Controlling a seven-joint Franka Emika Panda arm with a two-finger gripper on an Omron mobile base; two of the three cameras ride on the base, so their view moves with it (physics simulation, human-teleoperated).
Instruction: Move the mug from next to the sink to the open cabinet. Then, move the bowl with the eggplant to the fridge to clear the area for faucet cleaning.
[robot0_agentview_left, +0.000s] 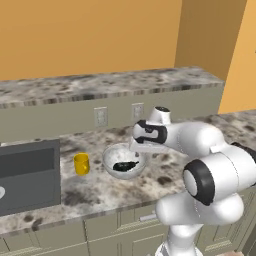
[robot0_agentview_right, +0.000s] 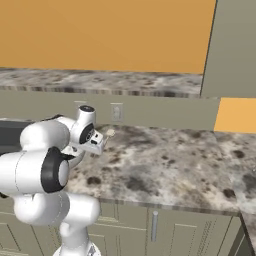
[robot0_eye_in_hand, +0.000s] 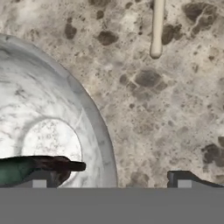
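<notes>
open hand (robot0_eye_in_hand: 111, 179) straddles bowl (robot0_eye_in_hand: 94, 118) rim, eggplant (robot0_eye_in_hand: 30, 168) inside

I can read no text, label, brand, number or sign anywhere here. The yellow mug (robot0_agentview_left: 81, 163) is plain, the speckled bowl (robot0_agentview_left: 111, 156) bears only its grey flecks, and the two wall outlets (robot0_agentview_left: 101, 117) behind my worktop (robot0_agentview_left: 165, 172) carry no marking that I can make out. The cabinet fronts below are blank as well.

One mug (robot0_agentview_left: 81, 164), one bowl (robot0_agentview_left: 111, 156), one eggplant (robot0_agentview_left: 125, 165)
</notes>
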